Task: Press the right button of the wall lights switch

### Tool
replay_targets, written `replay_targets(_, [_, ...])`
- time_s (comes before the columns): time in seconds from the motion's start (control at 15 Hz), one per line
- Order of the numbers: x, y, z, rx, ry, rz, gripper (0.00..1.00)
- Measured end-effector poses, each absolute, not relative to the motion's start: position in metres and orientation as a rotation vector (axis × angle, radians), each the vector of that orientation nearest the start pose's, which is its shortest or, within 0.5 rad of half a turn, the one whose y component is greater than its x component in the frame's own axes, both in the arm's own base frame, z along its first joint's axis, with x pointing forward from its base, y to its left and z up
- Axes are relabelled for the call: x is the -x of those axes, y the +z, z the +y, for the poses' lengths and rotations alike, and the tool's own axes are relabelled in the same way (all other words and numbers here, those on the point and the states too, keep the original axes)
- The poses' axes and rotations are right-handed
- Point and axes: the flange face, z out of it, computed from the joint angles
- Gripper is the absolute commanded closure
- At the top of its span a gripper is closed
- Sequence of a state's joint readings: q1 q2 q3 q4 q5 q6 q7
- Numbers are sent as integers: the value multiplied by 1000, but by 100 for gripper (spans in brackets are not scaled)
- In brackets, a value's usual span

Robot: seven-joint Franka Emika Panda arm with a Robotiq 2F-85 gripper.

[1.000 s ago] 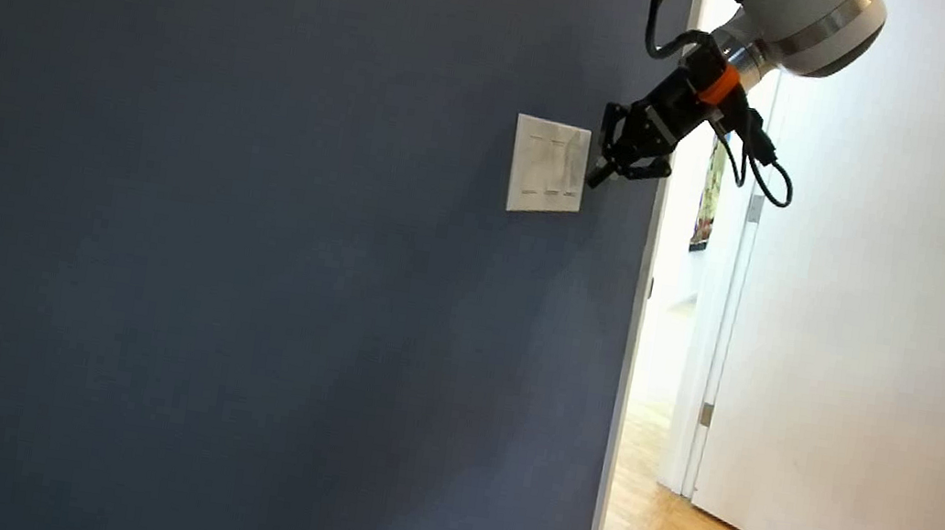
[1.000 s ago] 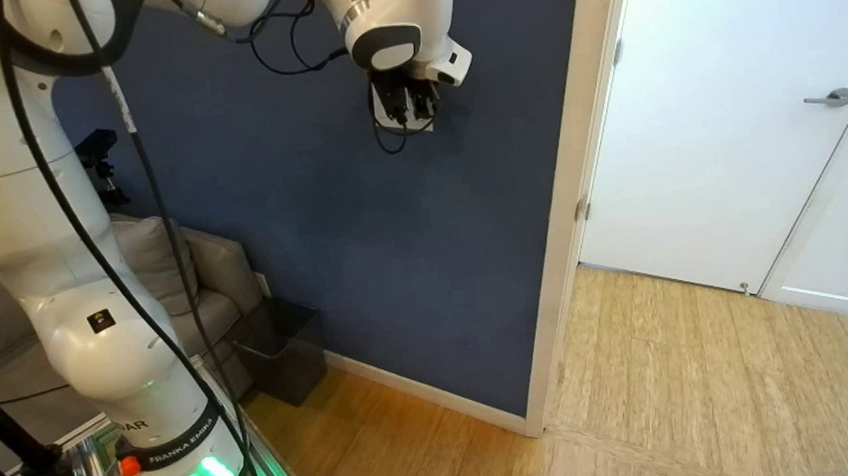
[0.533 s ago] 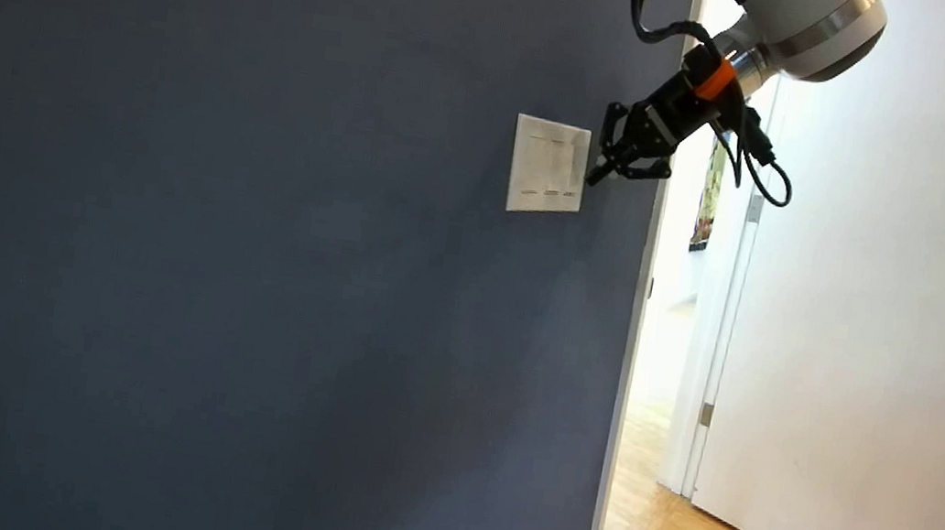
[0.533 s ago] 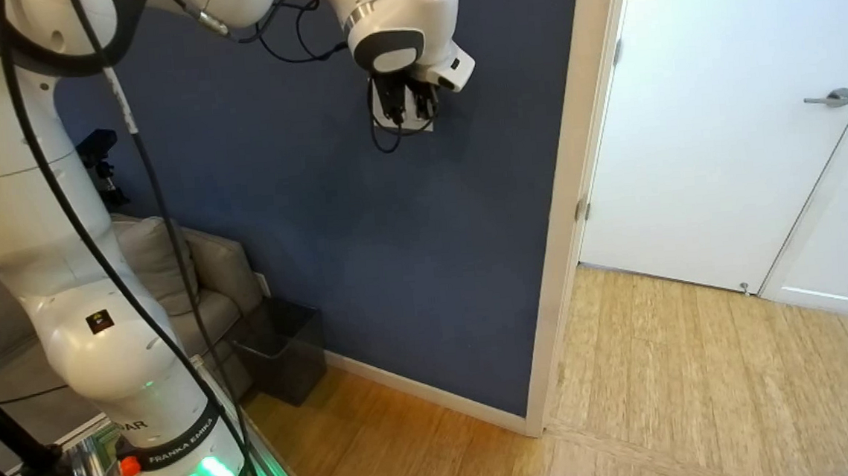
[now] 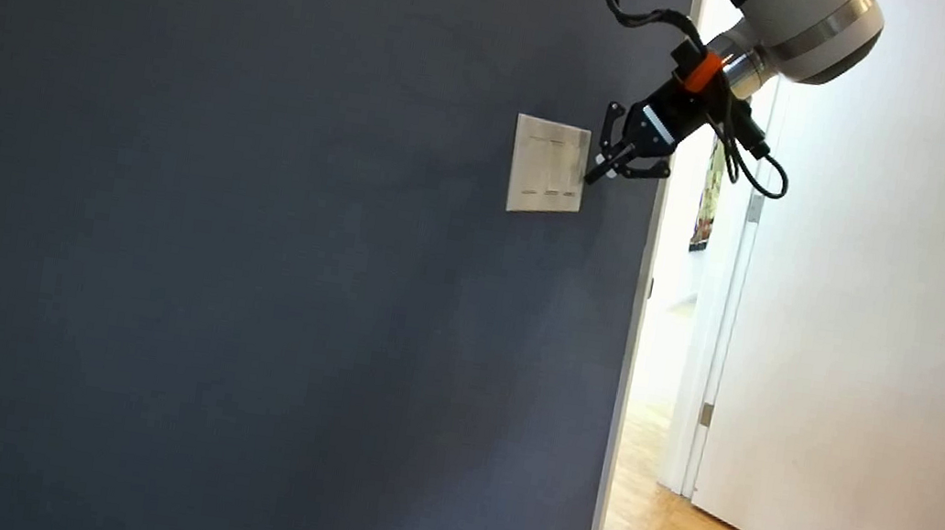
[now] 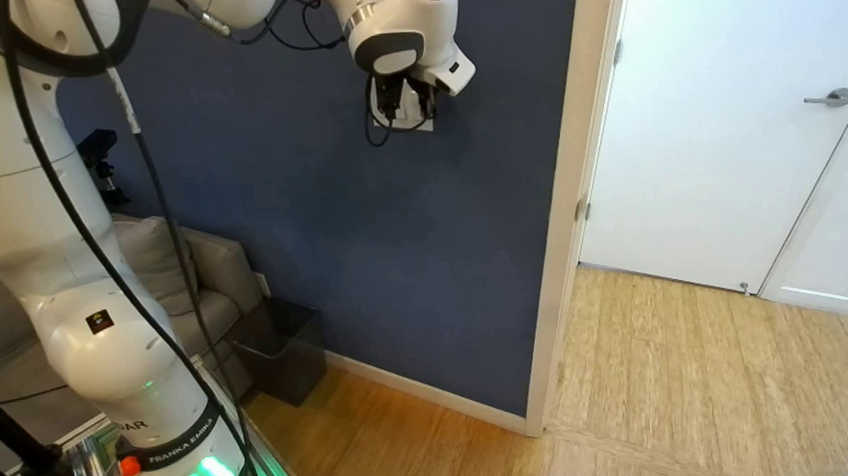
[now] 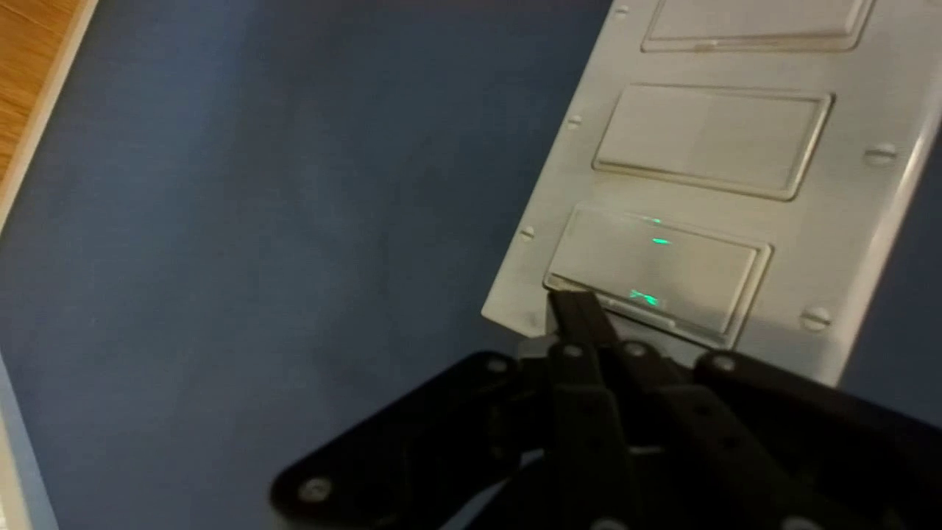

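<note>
Gripper (image 7: 591, 320) — jaws together — partly hides the switch plate (image 7: 714, 210); lower left in an exterior view, sofa (image 6: 221, 271) and bin (image 6: 287, 356).

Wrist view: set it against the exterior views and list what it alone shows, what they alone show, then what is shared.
Only the wrist view: slotted screws on the switch plate and green glints on the button nearest the fingers.
Only the exterior views: the white arm, in both; a sofa, a dark bin and a door handle, in an exterior view.
Shared by all: the switch plate, blue wall and wood floor; besides the wrist view, an exterior view shows the fingers.
</note>
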State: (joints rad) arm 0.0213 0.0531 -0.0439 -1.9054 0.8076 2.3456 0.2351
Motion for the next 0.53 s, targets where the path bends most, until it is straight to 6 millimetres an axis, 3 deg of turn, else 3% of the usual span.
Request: replay_targets(0.53, [-609,514,1,2234,-330,938,100])
